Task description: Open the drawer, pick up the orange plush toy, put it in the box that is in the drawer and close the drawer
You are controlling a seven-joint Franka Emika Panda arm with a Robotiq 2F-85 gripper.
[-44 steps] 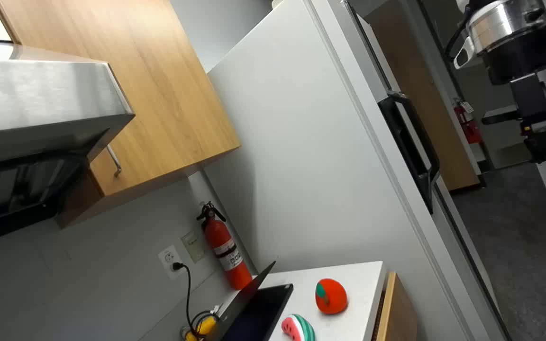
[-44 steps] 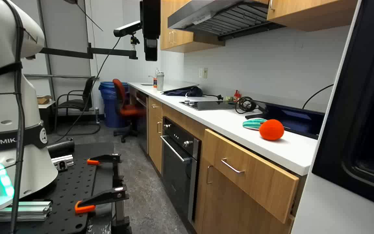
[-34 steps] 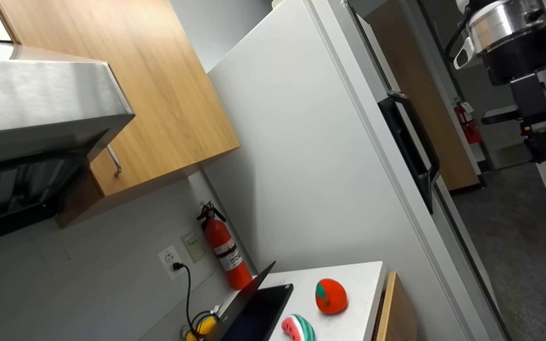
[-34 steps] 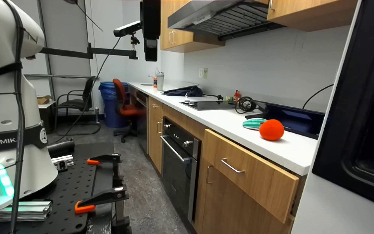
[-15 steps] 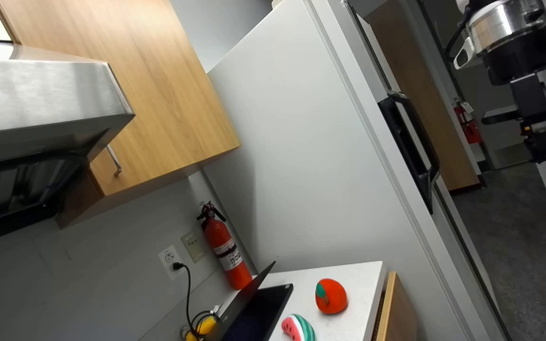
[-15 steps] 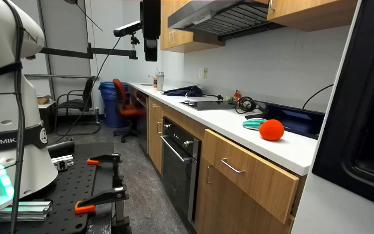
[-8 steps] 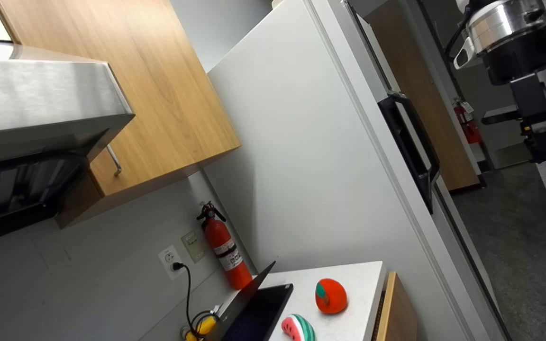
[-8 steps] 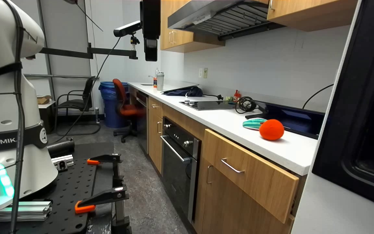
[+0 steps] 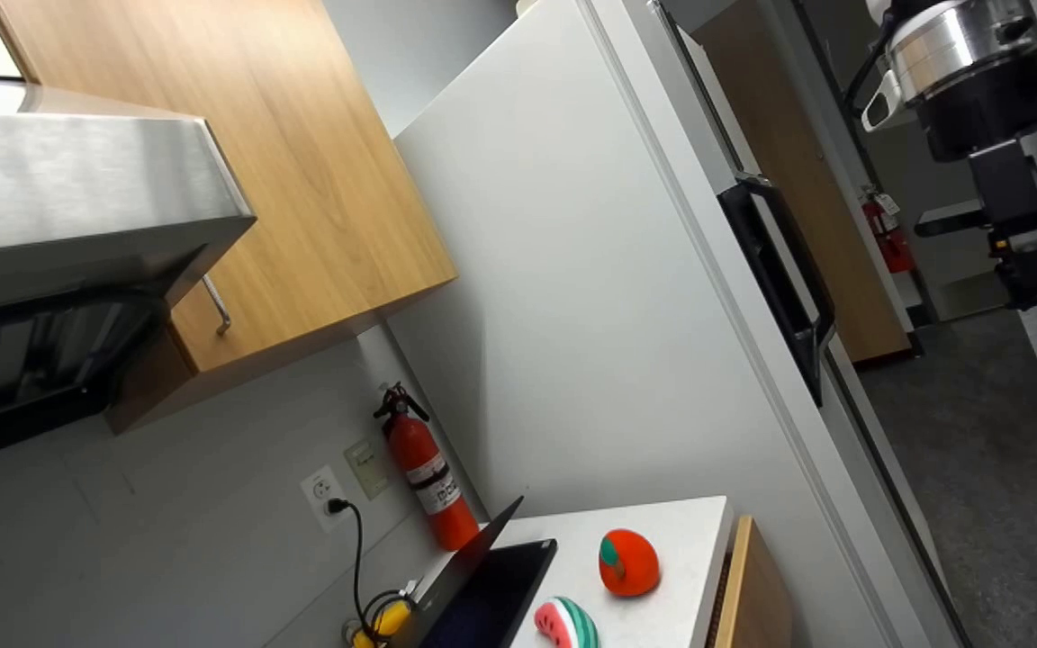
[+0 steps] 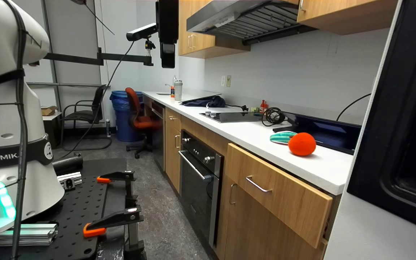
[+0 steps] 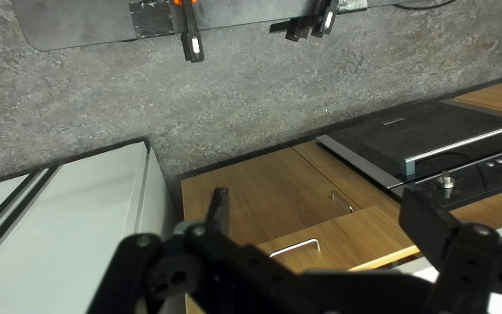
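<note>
Well below my gripper lies the drawer, slightly open; its handle runs roughly from one jaw toward the other, so I judge some turning is needed. I have it pointing down, jaws wide apart, gripping nothing. The orange plush toy sits on the counter.

Soft shadow on fridge, pincer slightly blurred

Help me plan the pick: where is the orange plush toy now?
Low, right of centre in an exterior view, the orange plush toy sits on the countertop, right of the watermelon slice, left of the partly open drawer.
</note>
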